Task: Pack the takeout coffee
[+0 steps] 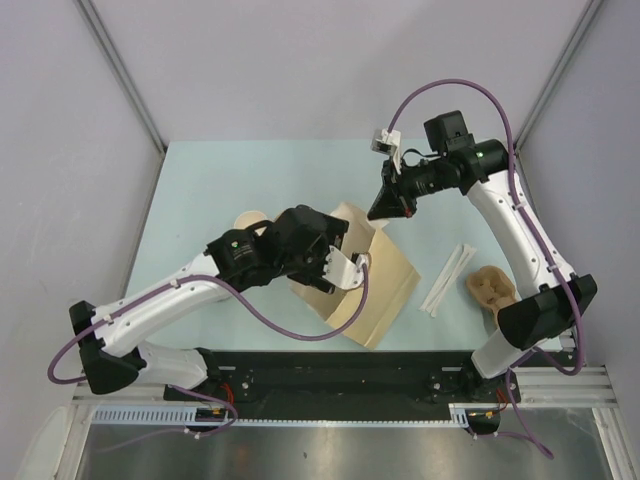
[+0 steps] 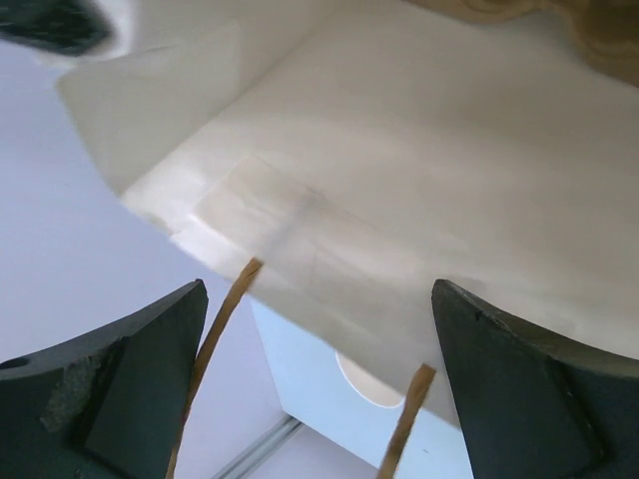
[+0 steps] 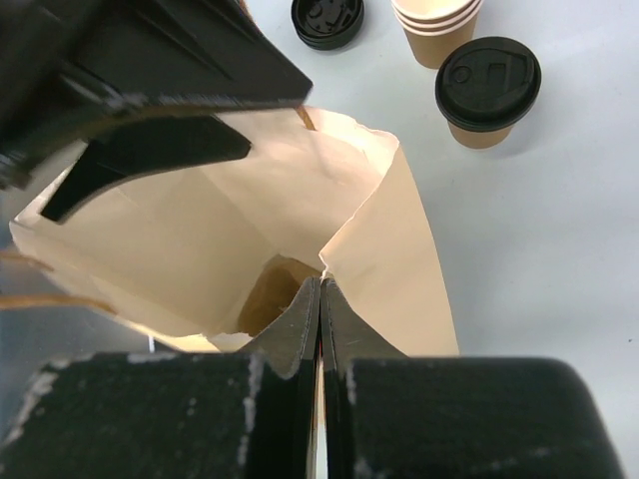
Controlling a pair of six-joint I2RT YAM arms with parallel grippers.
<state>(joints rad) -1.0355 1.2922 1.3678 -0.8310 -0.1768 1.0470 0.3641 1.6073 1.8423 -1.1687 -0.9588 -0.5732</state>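
One kraft cup with a black lid (image 3: 487, 90) stands on the table beyond the tan paper bag (image 3: 300, 200). In the top view only a tan bit of the cups (image 1: 250, 218) shows behind my left arm. My right gripper (image 3: 320, 287) is shut on the bag's rim and holds the mouth open; it also shows in the top view (image 1: 385, 205). My left gripper (image 2: 319, 309) is open over the bag (image 2: 399, 160), with the brown string handles (image 2: 225, 309) hanging between its fingers. It also shows in the top view (image 1: 343, 266). A darker brown patch lies deep inside the bag.
A stack of lidless cups (image 3: 436, 25) and loose black lids (image 3: 327, 20) stand by the lidded cup. A brown moulded-pulp tray (image 1: 492, 287) and white sticks (image 1: 447, 278) lie to the right of the bag (image 1: 385, 290).
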